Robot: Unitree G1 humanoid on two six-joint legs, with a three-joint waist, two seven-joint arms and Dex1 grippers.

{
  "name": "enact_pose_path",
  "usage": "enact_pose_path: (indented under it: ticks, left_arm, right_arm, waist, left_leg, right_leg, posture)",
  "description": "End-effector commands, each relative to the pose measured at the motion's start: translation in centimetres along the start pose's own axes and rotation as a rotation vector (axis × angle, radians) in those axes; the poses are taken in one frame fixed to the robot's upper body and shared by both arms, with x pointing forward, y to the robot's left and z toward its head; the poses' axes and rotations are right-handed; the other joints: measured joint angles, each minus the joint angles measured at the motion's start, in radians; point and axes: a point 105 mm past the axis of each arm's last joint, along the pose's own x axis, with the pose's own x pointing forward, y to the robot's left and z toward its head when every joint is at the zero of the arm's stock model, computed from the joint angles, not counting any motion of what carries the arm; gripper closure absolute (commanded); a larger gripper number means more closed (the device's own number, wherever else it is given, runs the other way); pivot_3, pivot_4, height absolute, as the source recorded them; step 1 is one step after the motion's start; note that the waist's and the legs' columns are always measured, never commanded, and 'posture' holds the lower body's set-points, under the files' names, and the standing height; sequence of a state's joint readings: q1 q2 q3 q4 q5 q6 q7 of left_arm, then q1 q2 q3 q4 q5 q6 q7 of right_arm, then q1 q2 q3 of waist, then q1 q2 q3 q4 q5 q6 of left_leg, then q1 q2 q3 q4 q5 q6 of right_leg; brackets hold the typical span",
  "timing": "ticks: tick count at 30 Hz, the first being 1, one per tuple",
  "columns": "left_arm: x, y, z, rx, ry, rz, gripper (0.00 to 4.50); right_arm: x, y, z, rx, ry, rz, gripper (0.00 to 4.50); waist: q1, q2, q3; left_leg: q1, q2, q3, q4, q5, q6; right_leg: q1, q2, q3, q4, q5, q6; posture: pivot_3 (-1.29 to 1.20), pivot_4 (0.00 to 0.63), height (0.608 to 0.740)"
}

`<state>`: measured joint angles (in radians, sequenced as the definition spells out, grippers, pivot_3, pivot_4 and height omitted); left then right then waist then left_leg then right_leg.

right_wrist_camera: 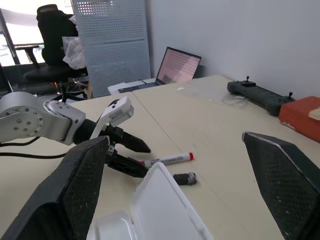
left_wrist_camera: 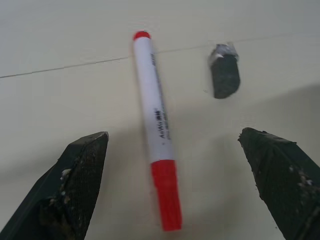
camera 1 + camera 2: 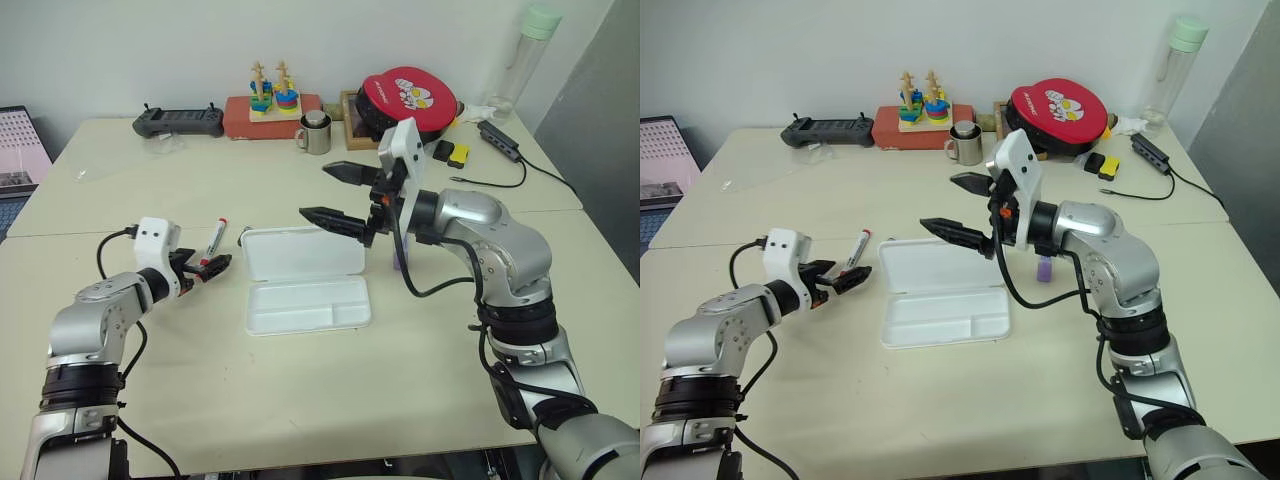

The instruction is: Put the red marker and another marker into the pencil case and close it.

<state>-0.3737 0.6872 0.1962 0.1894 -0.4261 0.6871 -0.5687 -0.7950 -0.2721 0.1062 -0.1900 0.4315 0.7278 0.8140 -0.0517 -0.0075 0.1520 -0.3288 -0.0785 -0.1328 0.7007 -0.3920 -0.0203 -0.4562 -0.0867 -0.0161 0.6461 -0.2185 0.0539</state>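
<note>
The red marker [image 3: 215, 240] lies on the table left of the pencil case, its red cap toward my left gripper [image 3: 215, 266]. That gripper is open and low over the table, and in the left wrist view the red marker [image 2: 156, 140] lies between its two fingers [image 2: 82, 175]. The white pencil case [image 3: 300, 300] lies open and empty, lid folded back. My right gripper [image 3: 314, 191] hangs open in the air above the lid, holding nothing. The short purple marker [image 3: 1044, 268] stands on the table right of the case, behind my right forearm.
A small black cap-like object [image 3: 243, 237] lies between the red marker and the case. Along the far edge are a black controller [image 3: 178, 122], a stacking toy [image 3: 272, 100], a metal mug [image 3: 315, 132], a red round case [image 3: 408, 98] and a bottle [image 3: 530, 55].
</note>
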Motion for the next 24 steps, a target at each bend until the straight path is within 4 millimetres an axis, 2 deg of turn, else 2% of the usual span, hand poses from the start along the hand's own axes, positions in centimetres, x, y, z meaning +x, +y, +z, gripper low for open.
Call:
enact_pose_path:
  ticks: [1, 5, 10, 16, 18, 20, 22, 24]
  left_arm:
    - [0.4, 0.5, 0.9, 0.019, -0.004, 0.019, 0.67]
    - [0.5, 1.6, 0.4, 0.017, 0.028, 0.08, 1.46]
    - [0.3, 2.8, -0.2, -0.014, 0.043, 0.145, 2.73]
    - [0.2, 3.8, -1.3, -0.039, 0.08, 0.2, 3.94]
    - [0.2, 4.1, -1.0, -0.05, 0.063, 0.218, 4.1]
    - [0.2, 4.5, 0.0, -0.074, 0.017, 0.234, 4.1]
    - [0.1, 4.6, 2.3, -0.07, -0.08, 0.23, 4.1]
    - [-0.3, 2.8, 6.8, -0.023, -0.256, 0.125, 4.1]
  right_arm:
    - [0.1, 1.9, 1.3, -0.045, -0.029, 0.084, 0.0]
    - [-0.1, 2.2, 1.2, -0.051, -0.017, 0.099, 0.0]
    - [-0.1, 2.3, 0.9, -0.059, -0.002, 0.112, 0.0]
    - [-0.1, 2.2, 1.1, -0.056, -0.011, 0.116, 0.0]
    - [-0.1, 2.2, 1.1, -0.054, -0.016, 0.116, 0.0]
    - [-0.2, 2.2, 1.2, -0.054, -0.019, 0.116, 0.0]
    - [-0.5, 2.1, 1.3, -0.051, -0.024, 0.116, 0.0]
    - [-1.2, 2.3, 1.8, -0.022, -0.039, 0.134, 0.0]
  waist:
    - [-0.005, 0.0, 0.0]
    - [-0.006, 0.0, 0.0]
    - [-0.005, 0.0, 0.0]
    - [-0.005, 0.0, 0.0]
    - [-0.005, 0.0, 0.0]
    - [-0.005, 0.0, 0.0]
    - [-0.005, 0.0, 0.0]
    - [-0.005, 0.0, 0.0]
  left_leg:
    - [0.0, 0.0, 0.0, 0.0, 0.0, 0.0]
    - [0.0, 0.0, 0.0, 0.0, 0.0, 0.0]
    - [0.0, 0.0, 0.0, 0.001, 0.0, 0.0]
    - [0.0, 0.0, 0.0, 0.001, 0.0, 0.0]
    - [0.001, 0.0, 0.0, 0.001, 0.0, 0.0]
    - [0.001, 0.0, 0.0, 0.001, 0.0, 0.0]
    - [0.001, 0.0, 0.0, 0.002, 0.0, 0.0]
    - [0.0, 0.0, 0.0, 0.003, 0.0, 0.0]
  right_leg:
    - [0.0, 0.0, 0.0, 0.0, 0.0, 0.0]
    - [0.0, 0.0, 0.0, 0.001, 0.0, 0.0]
    - [0.0, 0.0, 0.0, 0.001, 0.0, 0.0]
    - [0.0, 0.0, 0.0, 0.001, 0.0, 0.0]
    - [0.0, 0.0, 0.0, 0.001, 0.0, 0.0]
    - [0.0, 0.0, 0.001, 0.002, 0.0, 0.0]
    - [0.0, 0.0, 0.0, 0.002, 0.0, 0.0]
    - [0.0, 0.0, 0.0, 0.002, 0.0, 0.0]
  posture:
    - [0.0, 0.15, 0.74]
    - [0.0, 0.15, 0.74]
    - [0.0, 0.15, 0.74]
    - [0.0, 0.15, 0.74]
    - [0.0, 0.15, 0.74]
    - [0.0, 0.15, 0.74]
    - [0.0, 0.15, 0.74]
    - [0.0, 0.15, 0.74]
